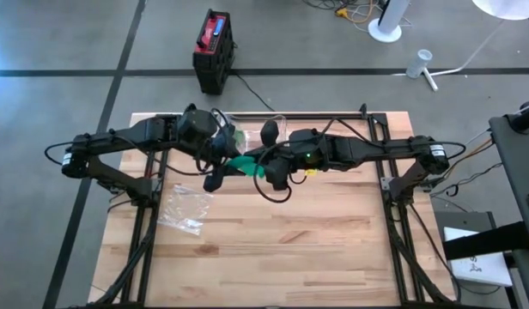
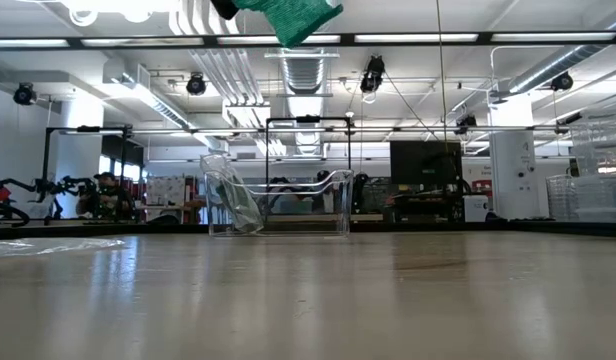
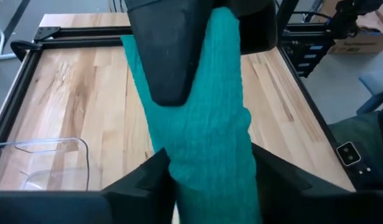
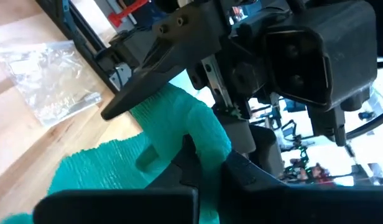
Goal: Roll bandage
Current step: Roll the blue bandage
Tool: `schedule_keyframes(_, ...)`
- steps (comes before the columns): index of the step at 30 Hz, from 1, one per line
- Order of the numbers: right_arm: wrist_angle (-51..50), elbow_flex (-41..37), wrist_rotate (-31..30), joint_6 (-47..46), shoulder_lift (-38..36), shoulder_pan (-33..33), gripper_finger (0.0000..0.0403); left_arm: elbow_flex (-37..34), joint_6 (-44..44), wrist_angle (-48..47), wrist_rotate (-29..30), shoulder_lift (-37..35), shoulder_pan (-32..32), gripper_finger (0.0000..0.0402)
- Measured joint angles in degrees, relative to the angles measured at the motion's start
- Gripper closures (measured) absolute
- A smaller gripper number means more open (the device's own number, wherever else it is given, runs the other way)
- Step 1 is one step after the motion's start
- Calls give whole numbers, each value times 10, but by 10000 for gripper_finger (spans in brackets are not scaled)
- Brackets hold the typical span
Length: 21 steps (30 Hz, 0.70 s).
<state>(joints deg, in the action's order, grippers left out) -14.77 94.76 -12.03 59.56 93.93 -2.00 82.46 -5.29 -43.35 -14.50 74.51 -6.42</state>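
Note:
A green crepe bandage (image 1: 245, 164) hangs in the air over the middle of the table, between my two grippers. My left gripper (image 1: 223, 163) comes from the table's left and is closing on the bandage (image 3: 204, 124), still partly open. My right gripper (image 1: 263, 167) comes from the right and is shut, with the bandage's bunched end (image 4: 185, 124) around its fingers. A loose strip (image 4: 98, 168) trails off that end. In the low view only the bandage's lower edge (image 2: 288, 18) shows at the picture's top. My left gripper has the bandage's strip (image 3: 179, 177) between its two fingers (image 3: 145, 177), one on each side of it. The fingers come from the table's left, slanting down. The strip runs on from them to the other gripper, clear of the table. My right gripper has its shut fingers (image 4: 182, 165) in the bandage's bunched end (image 4: 201, 134), which lies around them. Whether a layer sits between the fingers is hidden by the cloth. The fingers come nearly level from the table's right. That end is lifted clear of the table.
A clear plastic container (image 2: 278, 205) stands at the table's far edge behind the grippers. A crumpled clear plastic bag (image 1: 185, 209) lies on the wood toward the near left. The table's near half (image 1: 316, 249) is bare wood.

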Motion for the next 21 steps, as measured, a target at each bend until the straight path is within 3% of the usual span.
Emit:
schedule_keyframes(3, -2, 0, 1, -20, 0, 0, 375, 0, -6, -7, 1, -2, 0, 275)
schedule_keyframes(8, -18, 4, -2, -89, 0, -3, 313, -1, -9, -17, 32, -2, 0, 378)
schedule_keyframes(13, -103, 55, 11, -224, -1, 1, 235, -2, -17, -24, 92, -2, 1, 369)
schedule_keyframes(18, -178, 115, 122, -438, -1, 41, 181, -2, -41, -21, 176, 4, 9, 387)
schedule_keyframes(21, -191, 129, 150, -531, 6, 73, 164, -2, -52, -13, 251, 14, 22, 390)
